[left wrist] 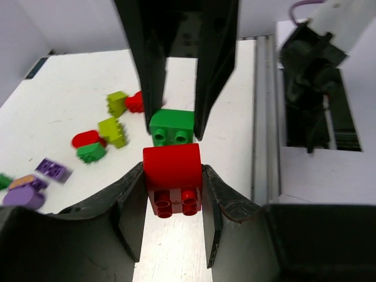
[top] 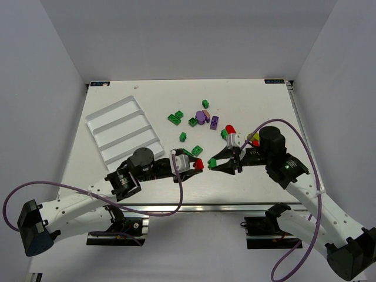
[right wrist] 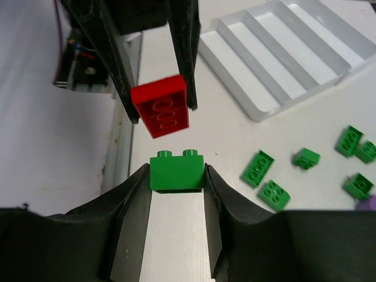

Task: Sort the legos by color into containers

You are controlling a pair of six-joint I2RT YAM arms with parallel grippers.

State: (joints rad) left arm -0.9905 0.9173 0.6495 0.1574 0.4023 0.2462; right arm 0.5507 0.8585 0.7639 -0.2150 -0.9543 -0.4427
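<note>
The left gripper (left wrist: 173, 176) fills the bottom of its own wrist view, its two fingers closed narrowly on a red brick (left wrist: 172, 166) that sits between the pads, studs toward the palm. Straight across from it the right gripper (right wrist: 176, 176) is clamped on a green brick (right wrist: 177, 172), studs toward the red brick, with a finger against each side.

From above, both grippers meet just off the near right corner of the white tray (top: 126, 130), tip to tip. The held bricks are very close (but not touching). The tray lies at a slant on the left part of the table (top: 258, 100), with its long compartments running side by side.

The loose bricks (top: 193, 122) are scattered to the right of the tray. Several green ones lie closest to it and the purple pieces (top: 200, 117) a little farther out. Farthest from it are a red piece (top: 230, 128) and some yellow-green ones, partly hidden by the right arm.
</note>
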